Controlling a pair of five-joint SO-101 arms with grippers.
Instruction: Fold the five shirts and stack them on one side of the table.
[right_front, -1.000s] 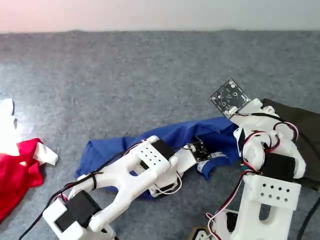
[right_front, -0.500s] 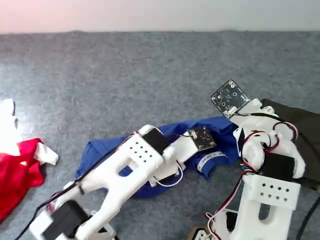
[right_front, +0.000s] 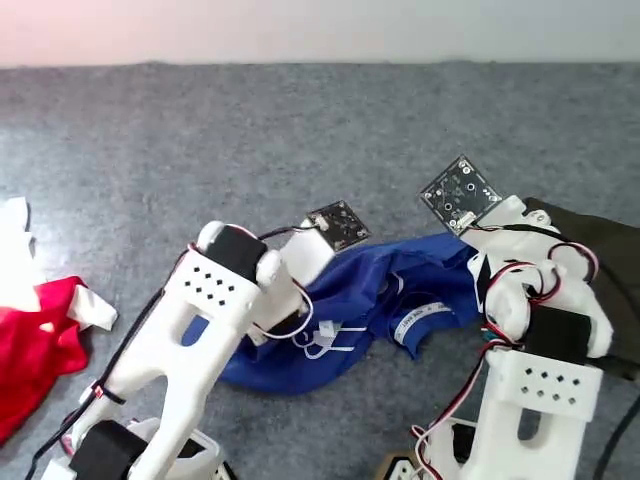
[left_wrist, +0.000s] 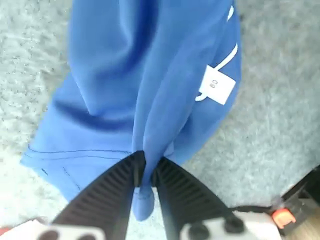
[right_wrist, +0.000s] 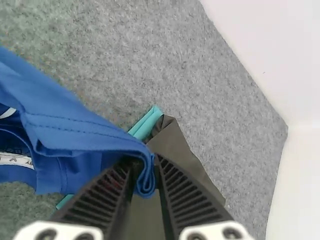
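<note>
A blue shirt lies crumpled on the grey table between my two arms, one part of it lifted. My left gripper is shut on a bunched fold of the blue shirt, which hangs below it with a white tag showing. My right gripper is shut on a stitched edge of the blue shirt, at its right end. A dark olive shirt lies at the right edge. At the left edge a red shirt and a white shirt lie.
The grey carpet-like tabletop stretches open toward the far edge, where a pale wall begins. A teal cloth edge peeks out beside the olive shirt. The right arm's white body stands at the front right.
My left arm has risen and swung back to the left with the blue shirt in its gripper, lifting and stretching the fabric. The right arm has kept still.
</note>
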